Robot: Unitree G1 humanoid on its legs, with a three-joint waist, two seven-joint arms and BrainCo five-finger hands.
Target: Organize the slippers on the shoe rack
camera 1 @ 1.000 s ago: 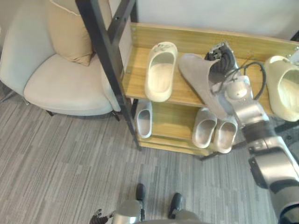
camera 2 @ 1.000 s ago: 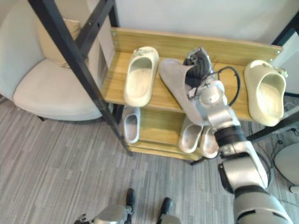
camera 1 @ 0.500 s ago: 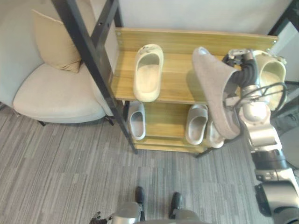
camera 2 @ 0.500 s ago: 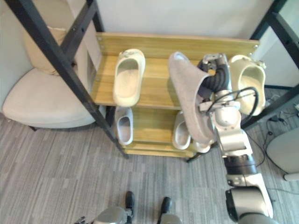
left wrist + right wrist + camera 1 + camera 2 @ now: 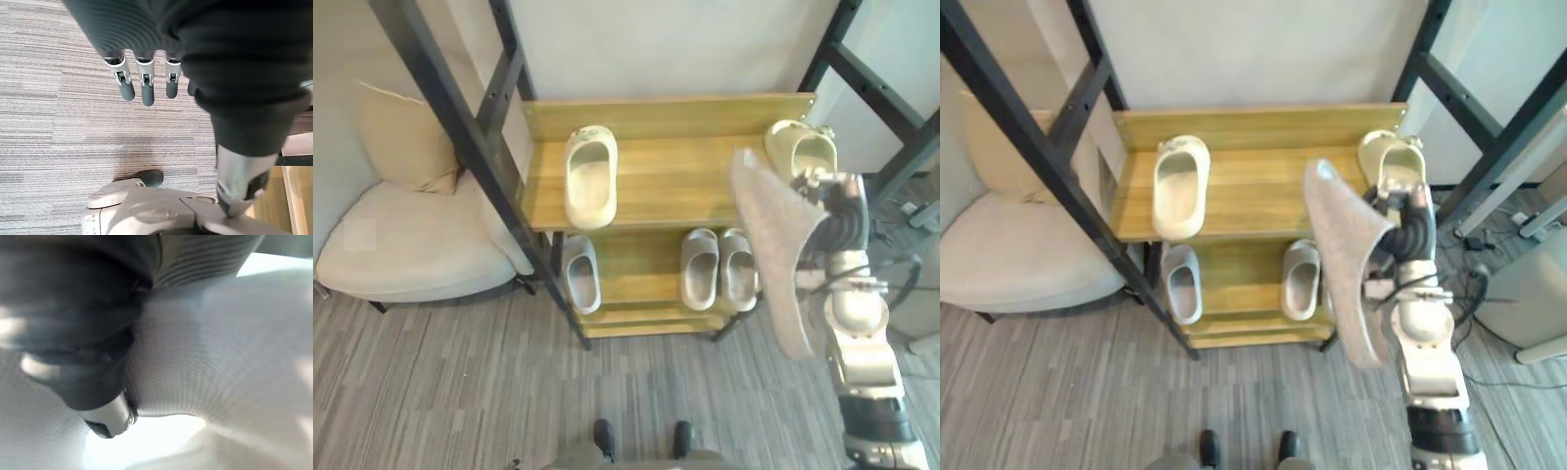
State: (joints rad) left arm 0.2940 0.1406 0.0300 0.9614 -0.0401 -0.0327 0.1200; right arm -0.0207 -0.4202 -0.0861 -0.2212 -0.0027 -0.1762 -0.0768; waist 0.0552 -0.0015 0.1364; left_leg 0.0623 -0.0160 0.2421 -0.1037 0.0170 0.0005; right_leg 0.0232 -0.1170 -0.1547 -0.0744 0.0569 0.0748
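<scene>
My right hand [image 5: 843, 221] is shut on a grey slipper [image 5: 774, 251], held up sole outward in front of the right end of the wooden shoe rack [image 5: 675, 181]. In the right wrist view my thumb [image 5: 110, 417] presses into the slipper's textured lining [image 5: 210, 357]. The top shelf carries one cream slipper [image 5: 590, 177] at the left and another cream slipper [image 5: 800, 150] at the far right. On the lower shelf lie a single grey slipper [image 5: 579, 276] and a grey pair [image 5: 719, 268]. My left hand [image 5: 142, 78] hangs over the carpet, fingers straight.
A pale armchair [image 5: 406, 250] with a beige cushion [image 5: 399, 139] stands left of the rack. Slanted black metal posts [image 5: 460, 132] cross in front of the rack's left end, and others [image 5: 876, 93] stand at its right. A white unit [image 5: 1528, 304] sits on the floor at the far right.
The camera has pulled back and shifted. Relative to the rack, my right hand has carried the grey slipper from over the middle of the top shelf to its right end.
</scene>
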